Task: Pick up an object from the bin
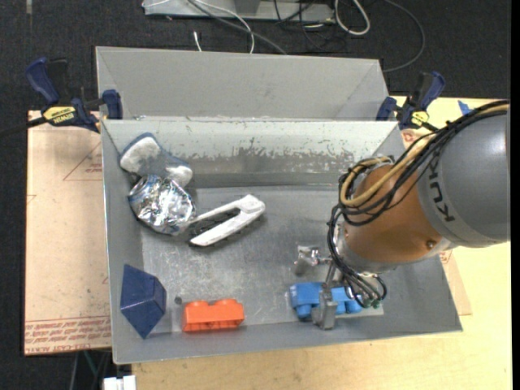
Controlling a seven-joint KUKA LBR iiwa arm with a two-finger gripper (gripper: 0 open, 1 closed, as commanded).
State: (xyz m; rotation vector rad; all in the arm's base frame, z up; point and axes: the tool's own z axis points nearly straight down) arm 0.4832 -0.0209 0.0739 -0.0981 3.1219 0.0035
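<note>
My gripper (317,287) is low in the bin's front right corner, under the orange cover, and it stands open. One grey fingertip (307,257) points toward the bin's middle, and the other sits at the front, on a small blue plastic thing (306,298). That blue thing lies flat on the floor beside the front wall, partly hidden by the gripper and its cables. An orange toy brick (213,315) lies to its left along the front wall.
A dark blue folded shape (140,299) fills the front left corner. A white handled tool (227,220) lies mid-bin. A crumpled foil ball (162,204) and pale rounded pieces (140,153) sit at the back left. The arm covers the bin's right side.
</note>
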